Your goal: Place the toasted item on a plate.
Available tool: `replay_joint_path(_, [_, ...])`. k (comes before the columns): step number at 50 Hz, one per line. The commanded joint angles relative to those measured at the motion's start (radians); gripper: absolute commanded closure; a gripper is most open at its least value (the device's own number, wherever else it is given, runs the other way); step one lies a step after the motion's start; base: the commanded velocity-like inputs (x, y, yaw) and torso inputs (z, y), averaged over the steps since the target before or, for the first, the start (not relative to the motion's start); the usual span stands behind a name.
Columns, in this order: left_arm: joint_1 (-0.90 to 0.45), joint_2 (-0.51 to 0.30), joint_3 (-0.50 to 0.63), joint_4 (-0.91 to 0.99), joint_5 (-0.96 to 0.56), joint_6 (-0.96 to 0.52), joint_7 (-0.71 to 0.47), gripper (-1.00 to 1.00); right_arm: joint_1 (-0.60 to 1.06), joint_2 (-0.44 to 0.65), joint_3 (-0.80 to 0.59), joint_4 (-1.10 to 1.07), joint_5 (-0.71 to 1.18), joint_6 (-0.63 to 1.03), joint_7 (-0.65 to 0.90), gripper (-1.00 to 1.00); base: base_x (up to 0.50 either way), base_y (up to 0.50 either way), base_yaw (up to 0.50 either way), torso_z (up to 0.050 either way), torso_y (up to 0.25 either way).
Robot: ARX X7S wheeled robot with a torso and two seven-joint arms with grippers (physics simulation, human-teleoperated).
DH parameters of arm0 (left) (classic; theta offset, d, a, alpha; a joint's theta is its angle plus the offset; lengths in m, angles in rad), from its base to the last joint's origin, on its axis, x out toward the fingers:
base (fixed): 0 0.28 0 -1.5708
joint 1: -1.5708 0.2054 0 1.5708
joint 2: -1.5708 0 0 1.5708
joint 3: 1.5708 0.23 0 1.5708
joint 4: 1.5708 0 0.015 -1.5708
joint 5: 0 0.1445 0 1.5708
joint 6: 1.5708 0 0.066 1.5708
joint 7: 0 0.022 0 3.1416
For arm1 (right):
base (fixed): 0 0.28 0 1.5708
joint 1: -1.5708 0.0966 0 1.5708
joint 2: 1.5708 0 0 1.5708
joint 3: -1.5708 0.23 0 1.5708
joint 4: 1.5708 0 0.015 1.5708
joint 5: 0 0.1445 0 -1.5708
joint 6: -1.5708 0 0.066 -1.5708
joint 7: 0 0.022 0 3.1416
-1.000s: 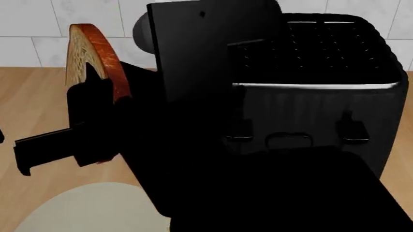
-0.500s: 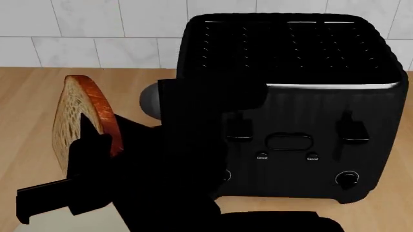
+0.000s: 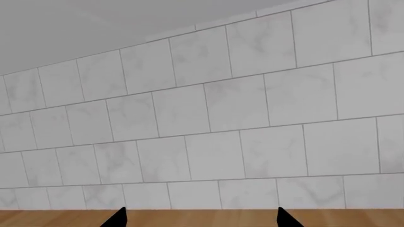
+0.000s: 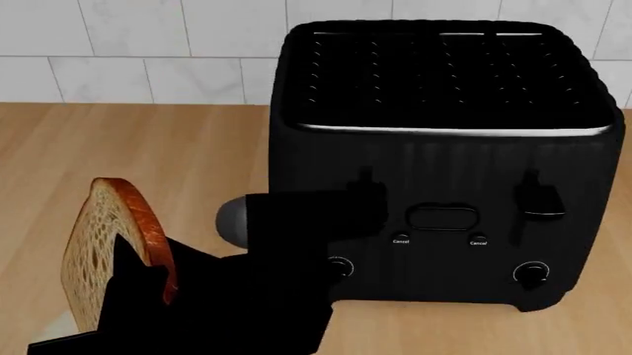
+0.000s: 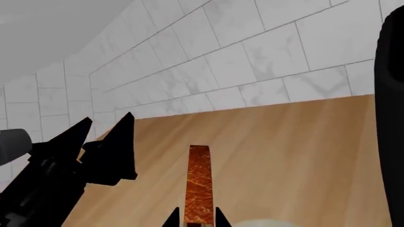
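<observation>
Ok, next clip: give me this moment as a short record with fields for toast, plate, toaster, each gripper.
toast: toasted slice, upright, held above the wooden counter, left of the toaster
plate: only a pale sliver shows under the slice
toaster: black toaster, slots show no bread
right gripper: shut on the toasted slice
left gripper: open, holding nothing, facing the tiled wall

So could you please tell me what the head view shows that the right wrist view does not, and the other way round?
Only the head view shows the toaster whole, with its slots, levers and knobs, and the toast broad side on: tan crumb, reddish-brown crust. Only the right wrist view shows the toast edge on, clamped between the tips of the right gripper, with a pale patch, probably the plate, at the frame's edge. Both show the toast held upright, the wooden counter and the tiled wall.
</observation>
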Motion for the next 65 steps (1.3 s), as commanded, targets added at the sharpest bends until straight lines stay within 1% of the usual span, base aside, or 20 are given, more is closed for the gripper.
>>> replay_joint_path(1, [0.0,-0.003,0.001,0.001,-0.004,0.0,0.0,-1.0,-0.049,0.007,-0.029,-0.005,-0.031,-0.034,-0.033,1.0,0.0,0.0,0.0,0.0,0.0])
replay_joint_path(8, [-0.006,-0.003,0.012,-0.008,0.001,0.004,-0.003,-1.0,-0.077,0.006,-0.039,0.01,-0.056,-0.065,-0.061,1.0,0.0,0.0,0.0,0.0,0.0])
replay_joint_path(23, [-0.004,0.0,0.038,-0.018,0.011,0.018,-0.008,-1.0,-0.118,0.026,-0.071,0.005,-0.047,-0.101,-0.035,1.0,0.0,0.0,0.0,0.0,0.0])
replay_joint_path(40, [-0.001,-0.005,0.039,-0.016,0.009,0.019,-0.012,-1.0,-0.181,0.036,-0.111,0.012,-0.111,-0.139,-0.115,1.0,0.0,0.0,0.0,0.0,0.0])
replay_joint_path(55, [0.004,-0.009,0.034,-0.017,0.003,0.024,-0.01,-1.0,-0.195,0.052,-0.135,0.035,-0.136,-0.165,-0.134,1.0,0.0,0.0,0.0,0.0,0.0])
replay_joint_path(59, [-0.004,-0.008,0.057,-0.028,0.014,0.031,-0.01,-1.0,-0.2,0.058,-0.142,0.046,-0.15,-0.17,-0.15,1.0,0.0,0.0,0.0,0.0,0.0])
replay_joint_path(65, [-0.011,-0.007,0.057,-0.028,0.009,0.029,-0.011,-1.0,-0.208,0.064,-0.148,0.047,-0.156,-0.181,-0.159,1.0,0.0,0.0,0.0,0.0,0.0])
